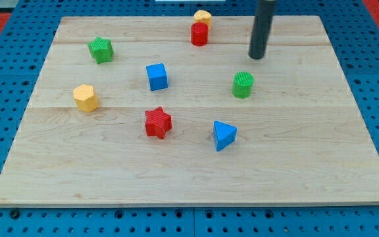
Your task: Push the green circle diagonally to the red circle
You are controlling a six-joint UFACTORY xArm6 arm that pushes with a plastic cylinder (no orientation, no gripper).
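The green circle (pixel 243 84) stands just below my tip (pixel 256 56) and slightly toward the view's left, near it but apart. The red circle (pixel 199 33) lies to the tip's left and a little higher in the view, with a yellow block (pixel 202 16) touching or nearly touching it from behind.

To do this push well, I judge the tip needs to come round to the green circle's lower-right side, so that the shove runs up and left toward the red circle. From where it stands now, above the block, a push would drive it the wrong way. The line should pass through the block's middle, or it may spin off sideways.

My tip is a bare rod: it has nothing to open or close, it holds nothing, and touches no block.

Further left of the tip sit the blue cube (pixel 156 76) and green star (pixel 101 49); below are the blue triangle (pixel 224 135) and red star (pixel 157 123), all on the wooden board (pixel 321 164).
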